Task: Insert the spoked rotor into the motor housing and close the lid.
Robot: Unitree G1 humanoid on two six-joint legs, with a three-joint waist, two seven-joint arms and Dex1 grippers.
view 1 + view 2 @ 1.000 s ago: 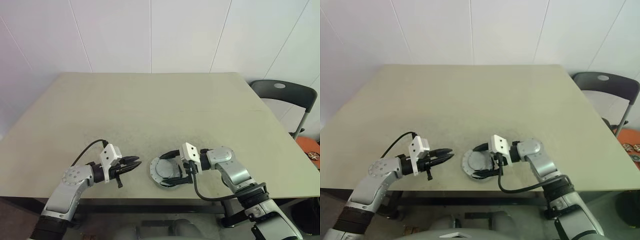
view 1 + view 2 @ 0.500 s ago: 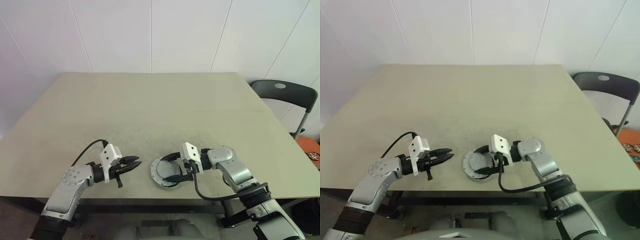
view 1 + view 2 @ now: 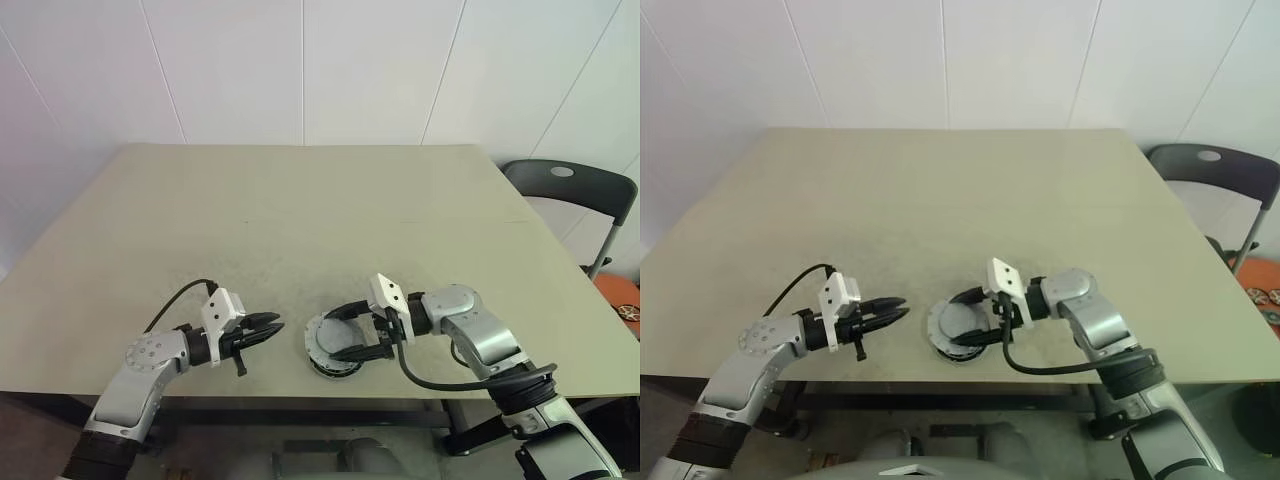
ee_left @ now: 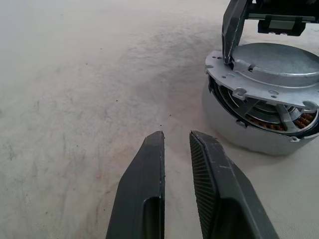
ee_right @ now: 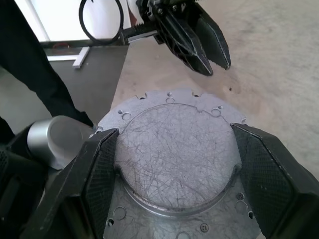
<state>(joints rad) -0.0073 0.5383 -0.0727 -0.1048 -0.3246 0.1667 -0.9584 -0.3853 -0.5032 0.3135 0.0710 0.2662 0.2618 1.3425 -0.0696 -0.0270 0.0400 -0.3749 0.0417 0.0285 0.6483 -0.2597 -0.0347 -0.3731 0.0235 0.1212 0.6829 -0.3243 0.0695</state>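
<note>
The motor housing (image 4: 249,138) sits near the table's front edge, with copper windings showing inside. The spoked rotor (image 4: 259,107) lies in it, its silver spokes visible under the lid. The grey notched lid (image 5: 179,164) rests tilted over the housing, one edge raised. My right gripper (image 3: 346,334) is shut on the lid, its fingers (image 5: 99,169) pressed against both sides of the lid's raised centre. To the left of the housing my left gripper (image 3: 268,328) hovers just above the table, slightly open and empty, pointing at the housing from a short way off.
The beige table (image 3: 300,220) stretches back to a white wall. A dark folding chair (image 3: 570,190) stands beyond the table's right edge. The housing lies close to the front edge of the table.
My right gripper's fingers have drawn in from a wider spread onto the lid, and the wrist has tipped up slightly. The left arm has stayed still.
</note>
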